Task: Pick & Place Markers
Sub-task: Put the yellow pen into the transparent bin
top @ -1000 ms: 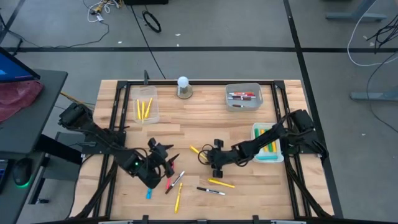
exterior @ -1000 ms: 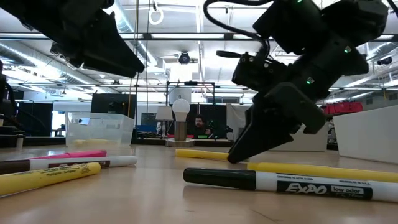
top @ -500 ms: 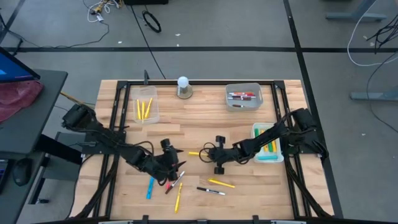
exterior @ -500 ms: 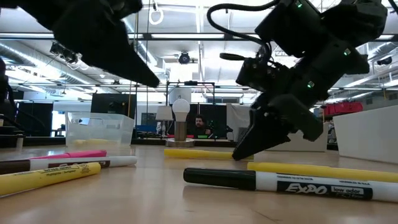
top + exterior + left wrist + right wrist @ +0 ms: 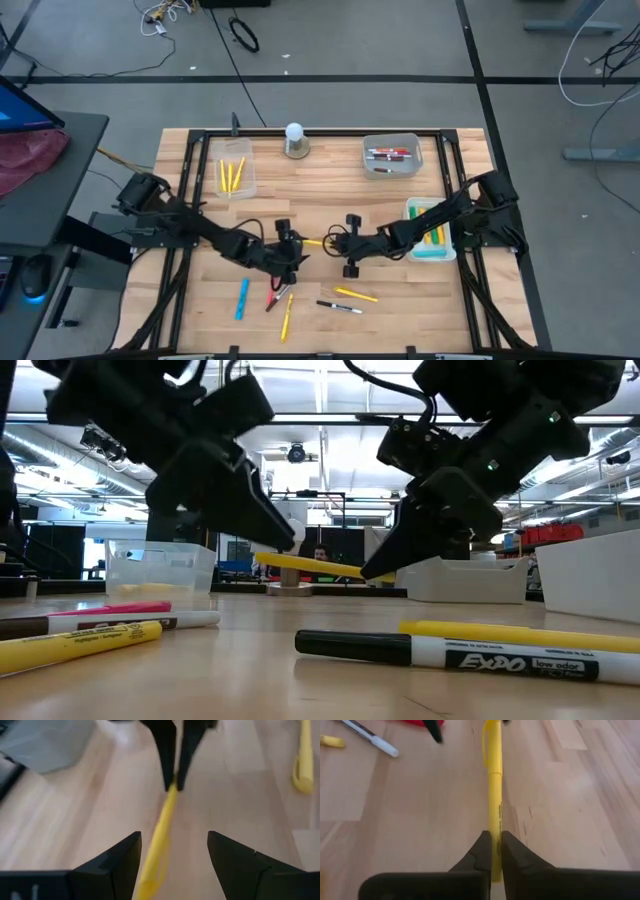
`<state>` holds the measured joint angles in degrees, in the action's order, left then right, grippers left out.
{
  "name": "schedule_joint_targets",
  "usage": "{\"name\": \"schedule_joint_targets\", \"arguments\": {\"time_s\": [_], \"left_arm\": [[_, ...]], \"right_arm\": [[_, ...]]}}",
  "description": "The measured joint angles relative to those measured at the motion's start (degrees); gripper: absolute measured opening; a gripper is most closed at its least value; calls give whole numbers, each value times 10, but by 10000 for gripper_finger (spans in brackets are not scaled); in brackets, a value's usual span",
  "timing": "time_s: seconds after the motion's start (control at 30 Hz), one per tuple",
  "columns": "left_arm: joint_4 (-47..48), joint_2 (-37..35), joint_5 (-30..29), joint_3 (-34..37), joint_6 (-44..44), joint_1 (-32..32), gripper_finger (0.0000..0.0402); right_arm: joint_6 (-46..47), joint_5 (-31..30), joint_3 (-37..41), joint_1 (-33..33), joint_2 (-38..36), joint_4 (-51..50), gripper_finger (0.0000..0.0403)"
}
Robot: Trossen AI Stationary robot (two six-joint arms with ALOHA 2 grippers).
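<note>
A yellow marker [image 5: 310, 566] hangs a little above the table's middle [image 5: 312, 242]. My right gripper [image 5: 335, 243] is shut on one end of it. My left gripper [image 5: 290, 250] is open, and its fingers [image 5: 125, 857] stand on either side of the marker's other end [image 5: 157, 850] without touching it. Other markers lie flat on the near part of the table: a blue one [image 5: 242, 298], a red one [image 5: 272, 295], two yellow ones [image 5: 286, 315] [image 5: 356, 294] and a black-and-white one [image 5: 340, 307]. My right gripper pinches the yellow marker's end [image 5: 494, 832] between its two fingertips [image 5: 482, 851]. The fingers slant down from the table's right, and the marker sticks out beyond them roughly in line with them. It is lifted clear of the table and almost level, the held end slightly lower.
A clear bin [image 5: 233, 175] with yellow markers stands at the far left. A grey bin [image 5: 391, 155] with red markers is at the far right, and a teal-and-white bin [image 5: 430, 232] is at the right edge. A white knob [image 5: 294, 138] sits at the far middle.
My right gripper has shut on the yellow marker's end and lifted it clear of the table. My left gripper has moved toward the table's right and down. It now stands at the marker's free end, with its fingers still apart.
</note>
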<state>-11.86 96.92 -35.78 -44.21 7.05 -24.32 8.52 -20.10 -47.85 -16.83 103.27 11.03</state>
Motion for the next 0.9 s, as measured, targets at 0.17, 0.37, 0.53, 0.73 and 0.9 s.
{"name": "schedule_joint_targets", "arguments": {"time_s": [0.17,0.37,0.53,0.73,0.9], "left_arm": [[-2,24,11,0,1,14,233],[-4,40,22,0,2,20,211],[-3,40,31,0,6,20,144],[-3,40,54,0,7,21,54],[-3,40,68,0,11,23,54]], "right_arm": [[-2,2,-1,-6,-1,10,13],[-5,2,-1,-12,-1,14,13],[-6,3,-2,-12,-2,18,13],[-11,8,-2,-13,-2,18,15],[-13,5,-2,-13,-2,17,25]]}}
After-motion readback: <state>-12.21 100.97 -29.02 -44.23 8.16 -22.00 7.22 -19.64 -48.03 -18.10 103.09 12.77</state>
